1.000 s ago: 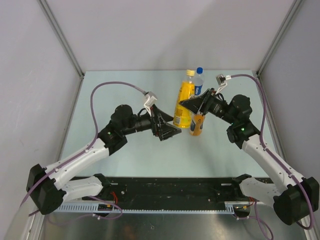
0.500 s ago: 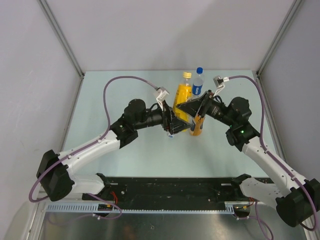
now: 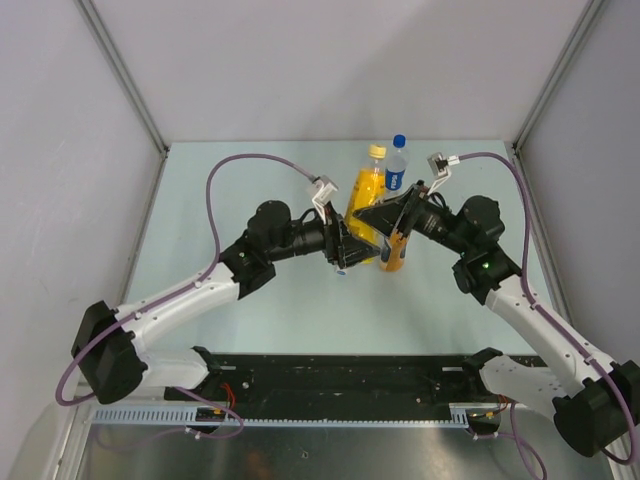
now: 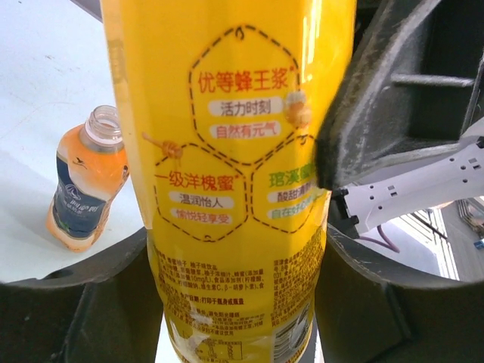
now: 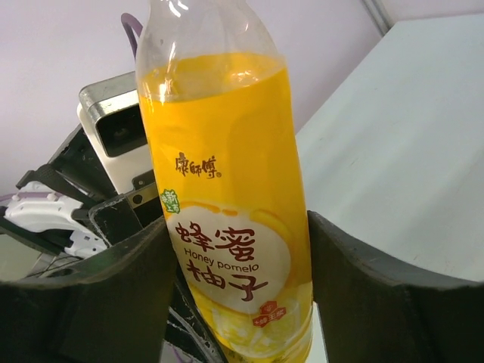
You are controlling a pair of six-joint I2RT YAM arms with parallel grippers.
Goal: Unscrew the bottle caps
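The left gripper (image 4: 236, 253) is clamped on the yellow bottle (image 4: 242, 136). In its own wrist view both dark fingers (image 4: 83, 302) sit flush against the lower label, and the bottle fills the gap between them. The right gripper (image 5: 238, 249) is opening around the same bottle, its fingers (image 5: 378, 302) on either side of the front label.

The left wrist view shows one of the right gripper's fingers from outside. It is a dark wedge touching the bottle a little further up than the left gripper's own finger on that side. The right wrist view shows what lies behind the bottle, the left arm's pale camera housing (image 5: 113, 125).

Neither wrist view reaches the top of the bottle. The overhead view shows the two grippers meeting it from opposite sides. The bottle leans away from them towards the far end of the table (image 3: 200, 200), with its yellow cap (image 3: 376, 152) on.

The orange bottle (image 4: 83, 181) stands on the table off to one side of the left gripper, its neck open in that view. From overhead it sits just under the right gripper on the near side, partly covered by it.

The clear bottle (image 3: 396, 175), with its blue cap (image 3: 400, 141) on, stands just beyond the right gripper, close beside the yellow bottle's neck. It appears in the overhead view alone.
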